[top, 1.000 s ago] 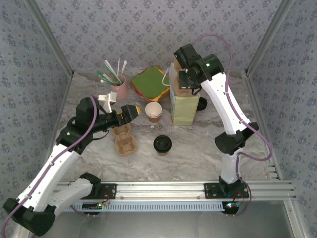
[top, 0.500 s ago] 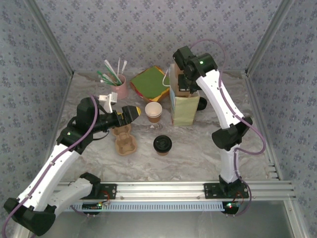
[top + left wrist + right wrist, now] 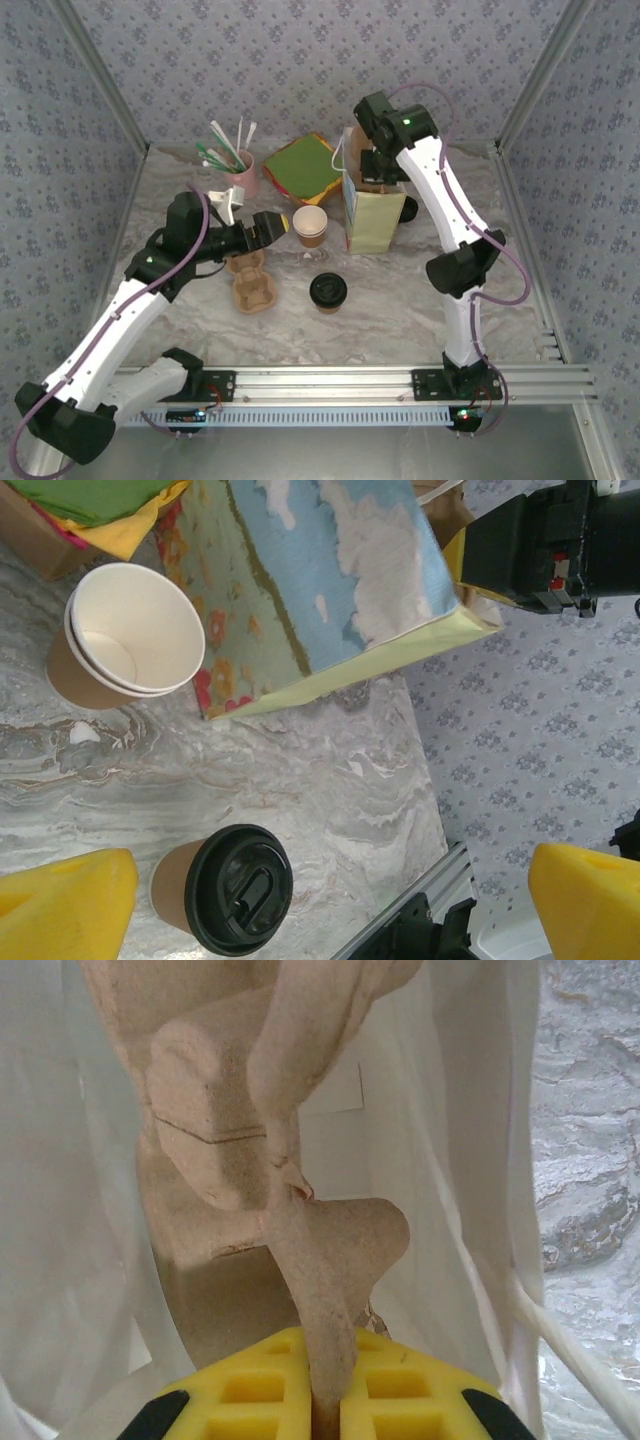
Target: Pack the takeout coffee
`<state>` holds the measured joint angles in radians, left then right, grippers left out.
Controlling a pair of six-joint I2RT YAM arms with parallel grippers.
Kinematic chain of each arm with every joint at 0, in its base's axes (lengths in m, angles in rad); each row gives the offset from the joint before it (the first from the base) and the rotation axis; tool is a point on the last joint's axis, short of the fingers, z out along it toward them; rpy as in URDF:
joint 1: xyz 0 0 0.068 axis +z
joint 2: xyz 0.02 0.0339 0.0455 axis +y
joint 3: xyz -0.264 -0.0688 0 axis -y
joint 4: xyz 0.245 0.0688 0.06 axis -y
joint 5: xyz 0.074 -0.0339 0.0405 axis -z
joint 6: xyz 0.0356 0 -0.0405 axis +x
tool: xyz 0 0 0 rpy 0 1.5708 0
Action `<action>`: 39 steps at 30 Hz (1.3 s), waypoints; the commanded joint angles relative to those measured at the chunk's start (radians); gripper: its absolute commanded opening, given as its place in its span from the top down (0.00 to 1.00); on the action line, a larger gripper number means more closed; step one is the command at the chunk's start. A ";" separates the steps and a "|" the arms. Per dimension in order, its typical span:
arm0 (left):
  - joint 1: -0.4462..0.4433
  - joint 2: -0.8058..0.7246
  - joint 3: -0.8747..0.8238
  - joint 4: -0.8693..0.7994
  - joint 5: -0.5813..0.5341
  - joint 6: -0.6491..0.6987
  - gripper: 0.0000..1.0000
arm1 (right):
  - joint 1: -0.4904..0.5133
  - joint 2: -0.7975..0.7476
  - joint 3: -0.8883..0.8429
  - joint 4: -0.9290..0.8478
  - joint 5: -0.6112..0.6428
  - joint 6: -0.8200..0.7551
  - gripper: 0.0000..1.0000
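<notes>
Coffee (image 3: 328, 291) stands lidded, nearer than the bag (image 3: 366, 222); left gripper (image 3: 280, 226) hovers wide open; right gripper (image 3: 328, 1385) pinches a cardboard carrier (image 3: 225, 1140) inside the bag.

On the marbled tabletop (image 3: 390, 300) a flower-printed paper bag (image 3: 368, 215) stands upright with a moulded cardboard piece (image 3: 230, 1150) inside it. Just left of the bag sits an open, lidless cup (image 3: 310, 226). A cardboard cup carrier (image 3: 250, 285) lies nearer. Behind them, a pink holder (image 3: 243, 180) of straws stands beside stacked green and yellow sheets (image 3: 303, 167).
</notes>
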<state>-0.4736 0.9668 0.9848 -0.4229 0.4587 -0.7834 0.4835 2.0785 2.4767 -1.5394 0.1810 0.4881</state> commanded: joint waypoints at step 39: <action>-0.154 0.721 0.780 -0.134 -0.287 0.205 0.48 | -0.118 -0.144 -0.261 0.151 -0.404 -0.016 0.90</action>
<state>-0.6231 1.6829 1.7161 -0.5320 0.1993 -0.5938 0.3740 1.9724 2.2238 -1.3964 -0.1955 0.4881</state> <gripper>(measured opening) 0.542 0.104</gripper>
